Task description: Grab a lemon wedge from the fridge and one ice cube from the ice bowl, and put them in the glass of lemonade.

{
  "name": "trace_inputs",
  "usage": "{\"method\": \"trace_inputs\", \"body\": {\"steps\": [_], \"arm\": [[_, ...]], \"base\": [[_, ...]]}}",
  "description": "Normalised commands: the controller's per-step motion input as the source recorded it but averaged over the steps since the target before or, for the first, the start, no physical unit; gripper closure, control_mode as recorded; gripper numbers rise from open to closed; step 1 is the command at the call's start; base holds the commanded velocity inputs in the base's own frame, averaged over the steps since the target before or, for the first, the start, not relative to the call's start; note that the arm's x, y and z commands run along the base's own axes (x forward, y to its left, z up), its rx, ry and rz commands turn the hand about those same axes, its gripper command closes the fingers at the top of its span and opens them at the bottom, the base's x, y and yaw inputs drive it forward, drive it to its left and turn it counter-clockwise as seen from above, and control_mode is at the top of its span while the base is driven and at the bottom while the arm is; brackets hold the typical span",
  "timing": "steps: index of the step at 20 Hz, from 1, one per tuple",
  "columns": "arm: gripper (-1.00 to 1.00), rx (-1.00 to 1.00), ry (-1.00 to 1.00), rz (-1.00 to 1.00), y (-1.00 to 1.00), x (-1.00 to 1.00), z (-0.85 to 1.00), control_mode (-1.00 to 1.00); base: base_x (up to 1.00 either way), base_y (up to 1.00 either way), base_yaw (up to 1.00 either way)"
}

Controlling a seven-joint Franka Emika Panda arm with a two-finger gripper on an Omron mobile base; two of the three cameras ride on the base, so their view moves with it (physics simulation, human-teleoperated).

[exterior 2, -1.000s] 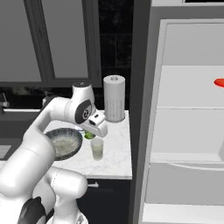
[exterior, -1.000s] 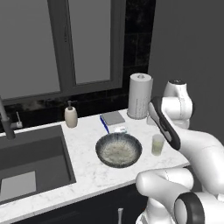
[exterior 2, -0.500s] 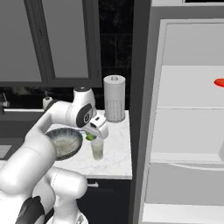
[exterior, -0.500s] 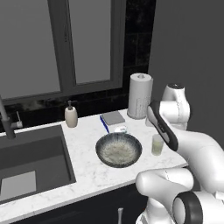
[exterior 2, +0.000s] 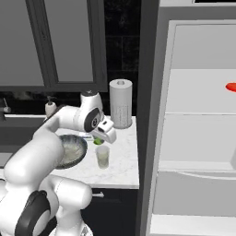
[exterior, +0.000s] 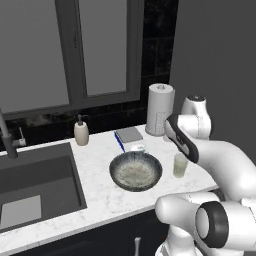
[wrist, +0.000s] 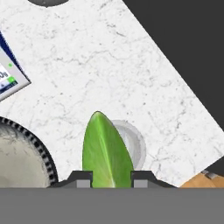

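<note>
- Fridge (exterior 2: 198,115): tall, grey, open on white inner shelves, well off to the gripper's side, past the end of the counter; a flat red disc (exterior 2: 231,86) on an upper shelf.
- Marble counter (exterior: 100,192): spread beneath the gripper, ending just past the glass toward the fridge.
- Sink (exterior: 35,185): dark basin, far from the gripper, beyond the ice bowl.
- Ice bowl (exterior: 135,171): wide, shallow, dark-rimmed with a pale speckled inside, just beside the glass and close under the hand.
- Paper-towel roll (exterior: 160,109): white, upright, behind the gripper by the back wall.
- Soap bottle (exterior: 81,133): beige, well apart, past the bowl near the sink.
- Flat box with a blue edge (exterior: 128,136): lying beyond the bowl; its printed front white.
- Glass of lemonade (exterior 2: 102,156): clear tumbler, pale yellow-green, upright directly below the fingertips; seen from the hand camera as a round rim half hidden behind the wedge.
- Gripper (exterior 2: 99,140): pointed down just above the glass, jaws narrow, pinching the lemon wedge.
- Lemon wedge (wrist: 106,152): yellow-green, pointed tip away from the hand, clamped between the fingertips (wrist: 81,179), above the glass mouth.
</note>
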Motion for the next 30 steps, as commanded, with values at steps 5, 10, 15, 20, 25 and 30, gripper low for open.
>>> {"method": "trace_inputs", "body": {"steps": [5,10,15,20,25,30], "arm": [[1.00,0.00,0.00,-0.03,-0.05,0.22,-0.20,-1.00],[1.00,0.00,0.00,-0.04,-0.14,0.05,-0.20,-1.00],[1.00,0.00,-0.13,-0.02,-0.05,-0.10,-0.02,-1.00],[1.00,0.00,-0.08,0.00,0.00,0.00,0.00,-1.00],[1.00,0.00,-0.07,0.00,-0.05,-0.14,0.00,-1.00],[1.00,0.00,-0.06,0.00,-0.03,-0.17,0.00,-1.00]], "base": [[0.00,0.00,0.00],[0.00,0.00,0.00],[0.00,0.00,0.00],[0.00,0.00,0.00],[0.00,0.00,0.00],[0.00,0.00,0.00]]}}
